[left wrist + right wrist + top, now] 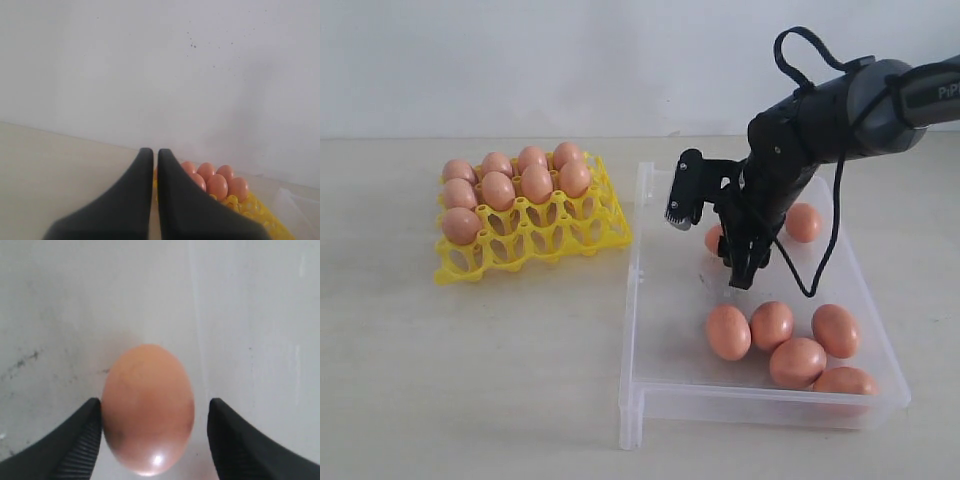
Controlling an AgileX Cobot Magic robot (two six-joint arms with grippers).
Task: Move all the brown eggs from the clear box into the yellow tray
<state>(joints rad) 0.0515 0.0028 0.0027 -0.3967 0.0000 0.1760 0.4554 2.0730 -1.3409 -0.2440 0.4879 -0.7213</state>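
Exterior view, tray: the yellow tray point(525, 245) sits on the left of the table, with nine brown eggs point(497, 189) in its back cups.
Left gripper point(154, 165): its fingers are pressed together with nothing between them, and the tray's eggs show beyond.
Box: the clear box point(638, 330) lies just right of the tray and holds seven eggs, five bunched at the near end.
Right gripper point(155, 410): it is spread wide inside the box, straddling one egg point(147, 390) that lies on the floor, with a gap showing on one side.

Pale tabletop point(470, 390), plain white wall point(570, 60) behind, faint dark specks point(192, 45), perhaps dirt
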